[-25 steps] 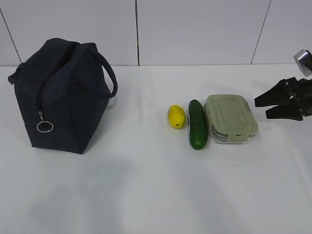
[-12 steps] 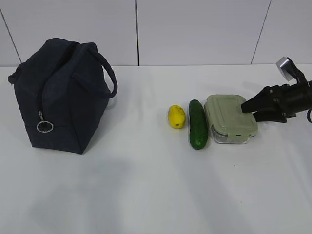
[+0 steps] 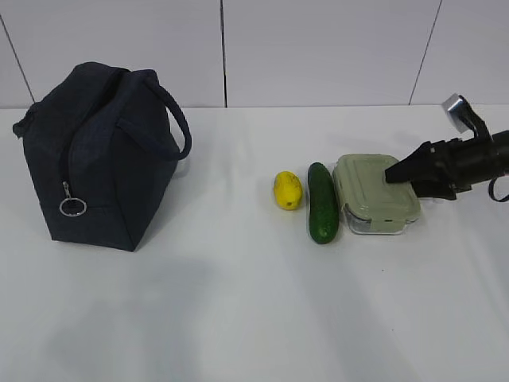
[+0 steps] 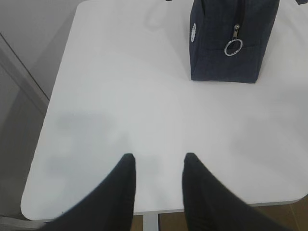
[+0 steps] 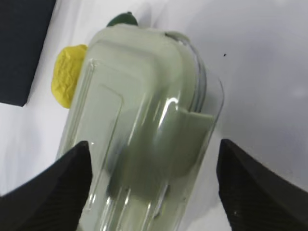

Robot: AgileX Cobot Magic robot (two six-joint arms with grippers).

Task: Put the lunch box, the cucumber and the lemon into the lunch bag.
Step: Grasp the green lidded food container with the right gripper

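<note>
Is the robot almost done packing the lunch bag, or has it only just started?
Only just started. Nothing looks packed: the lemon, cucumber and lunch box all sit on the table, apart from the lunch bag. The right claw is open on either side of the lunch box, not closed on it. The left claw is open over bare table. All three items are left to pack.

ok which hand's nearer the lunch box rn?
Right. The right hand is open at the lunch box, one finger either side of its end. The left hand hangs open over bare table, short of the lunch bag, with no lunch box in its view.
</note>
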